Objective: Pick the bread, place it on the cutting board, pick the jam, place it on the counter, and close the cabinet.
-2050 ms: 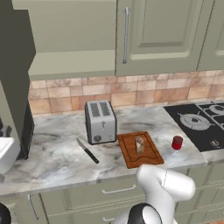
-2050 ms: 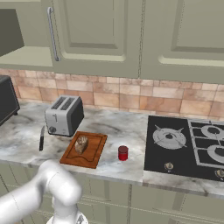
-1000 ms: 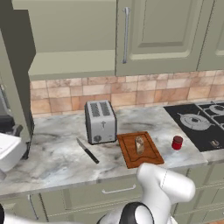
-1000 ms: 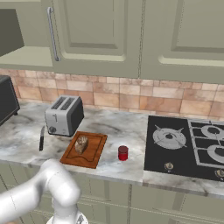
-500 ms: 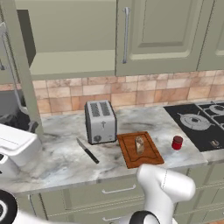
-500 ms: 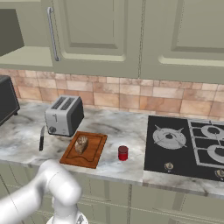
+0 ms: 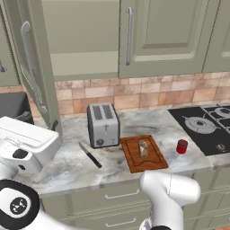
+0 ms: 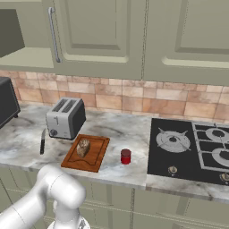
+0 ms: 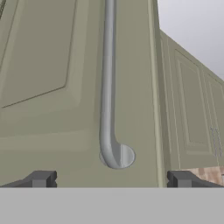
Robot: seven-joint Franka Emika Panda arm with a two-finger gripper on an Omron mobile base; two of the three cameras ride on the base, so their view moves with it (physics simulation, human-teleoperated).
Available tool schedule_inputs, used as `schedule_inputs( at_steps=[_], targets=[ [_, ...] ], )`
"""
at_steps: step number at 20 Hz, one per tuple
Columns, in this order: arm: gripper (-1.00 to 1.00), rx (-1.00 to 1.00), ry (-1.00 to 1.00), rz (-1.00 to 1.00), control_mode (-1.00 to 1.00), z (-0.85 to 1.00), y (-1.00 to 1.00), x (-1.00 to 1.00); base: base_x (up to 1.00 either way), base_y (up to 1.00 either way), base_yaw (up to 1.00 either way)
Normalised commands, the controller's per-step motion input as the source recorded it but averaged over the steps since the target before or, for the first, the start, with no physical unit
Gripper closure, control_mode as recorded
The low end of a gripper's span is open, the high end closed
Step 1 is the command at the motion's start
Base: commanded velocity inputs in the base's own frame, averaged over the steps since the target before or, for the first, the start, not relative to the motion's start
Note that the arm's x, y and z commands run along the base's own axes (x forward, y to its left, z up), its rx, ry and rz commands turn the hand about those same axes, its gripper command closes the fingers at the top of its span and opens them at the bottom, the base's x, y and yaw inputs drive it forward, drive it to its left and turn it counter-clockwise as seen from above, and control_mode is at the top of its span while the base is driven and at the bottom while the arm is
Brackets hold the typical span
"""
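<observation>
My two-finger gripper (image 9: 110,179) is standing spread wide, jaws apart and pinching nothing, dark fingertips (image 9: 40,178) rising on either side of the frame. Straight ahead of my hand, between the tips, the olive-green panelled cabinet door (image 9: 52,78) is facing me close up, its vertical silver bar handle (image 9: 108,87) running away from my fingers and curving into the door just in front of them. I'm not touching the handle. In the left base view that door (image 7: 33,67) is swung open, left of the toaster.

Well away from my hand, down on the grey-white marbled stone counter (image 8: 129,129), the small brown crusty loaf of bread (image 8: 82,147) is lying on the reddish-brown rectangular wooden cutting board (image 8: 94,159). The small red cylindrical jam jar (image 8: 125,156) is standing upright on the counter just beside the board, between it and the black stovetop (image 8: 192,150). A silver two-slot toaster (image 8: 66,118) is sitting behind the board, and a black-handled knife (image 8: 42,141) is lying flat on the counter near the toaster.
</observation>
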Motion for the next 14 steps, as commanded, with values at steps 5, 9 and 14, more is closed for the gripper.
schedule_inputs(
  at_steps=[5, 9, 14],
  targets=[
    [-1.00, 0.00, -0.02, 0.00, -1.00, 0.00, -0.40, 0.19, 0.00, 0.00, 0.00],
    [-1.00, 0.00, -0.02, 0.00, -1.00, -0.01, -0.39, 0.24, 0.00, 0.00, 0.00],
    [-1.00, 0.00, -0.02, 0.00, -1.00, -0.03, -0.33, 0.25, 0.00, 0.00, 0.00]
  ],
)
